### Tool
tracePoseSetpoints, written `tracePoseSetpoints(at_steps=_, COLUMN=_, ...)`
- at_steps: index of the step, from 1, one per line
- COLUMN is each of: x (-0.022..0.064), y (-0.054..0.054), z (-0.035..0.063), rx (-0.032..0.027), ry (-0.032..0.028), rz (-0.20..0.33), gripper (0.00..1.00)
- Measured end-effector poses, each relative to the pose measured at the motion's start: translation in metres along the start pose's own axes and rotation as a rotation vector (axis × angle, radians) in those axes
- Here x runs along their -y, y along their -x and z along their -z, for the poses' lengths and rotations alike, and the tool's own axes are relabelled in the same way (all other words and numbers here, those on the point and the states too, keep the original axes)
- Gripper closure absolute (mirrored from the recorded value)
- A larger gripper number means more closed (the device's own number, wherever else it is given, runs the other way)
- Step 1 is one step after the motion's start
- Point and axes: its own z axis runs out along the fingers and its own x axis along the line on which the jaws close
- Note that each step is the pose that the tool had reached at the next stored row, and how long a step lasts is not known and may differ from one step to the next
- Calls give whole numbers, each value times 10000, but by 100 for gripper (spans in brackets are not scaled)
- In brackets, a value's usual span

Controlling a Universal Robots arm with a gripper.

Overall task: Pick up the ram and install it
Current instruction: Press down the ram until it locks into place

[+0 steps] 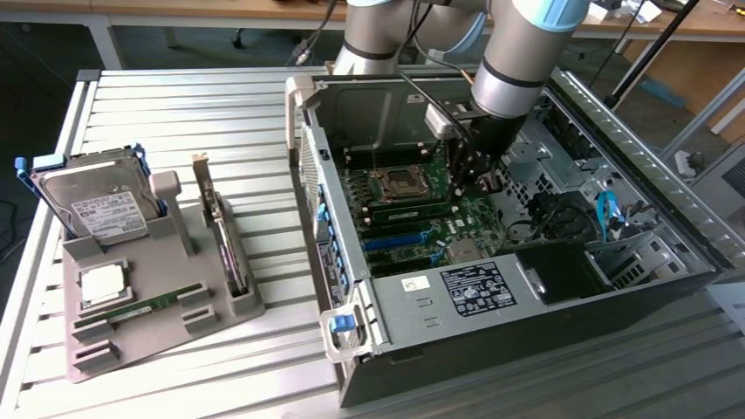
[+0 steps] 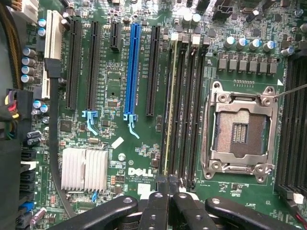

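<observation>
Closed, fingers pressed together with nothing between them, the end effector [image 1: 472,179] hangs inside the open computer case [image 1: 305,148], right of centre in the exterior frame, low over the motherboard. In the wrist view its paired tips [image 2: 168,194] sit right at one end of the ram [image 2: 168,110]. Whether they touch it I cannot tell.

The ram [image 1: 410,209] stands on edge in a memory slot, seen as a thin pale line. Its long axis runs straight away from the tips, parallel to the neighbouring black slots. It lies between the blue expansion slot [image 2: 132,67] and the empty processor socket [image 2: 240,129], nearer the socket side. So the stick is directly beneath and ahead of the end effector, not off to a side.

Room is tight: empty slots flank the ram closely, the socket's metal frame is near, and the silver heatsink [image 2: 84,167] sits well apart.

At the exterior view's lower left, another green stick [image 1: 157,305] lies in the grey tray [image 1: 140,340] on the slatted worktop [image 1: 174,96].
</observation>
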Motion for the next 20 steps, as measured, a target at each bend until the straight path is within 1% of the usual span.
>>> tracePoseSetpoints(at_steps=3, x=0, y=0, z=-39, rx=0, ry=0, rz=6, gripper=89)
tracePoseSetpoints(at_steps=8, x=-1, y=0, z=-73, rx=-3, ry=0, rz=6, gripper=89)
tracePoseSetpoints(at_steps=17, x=-1, y=1, z=-78, rx=-5, ry=0, rz=6, gripper=89)
tracePoseSetpoints(at_steps=20, x=0, y=2, z=-65, rx=6, ry=-3, rz=5, gripper=89)
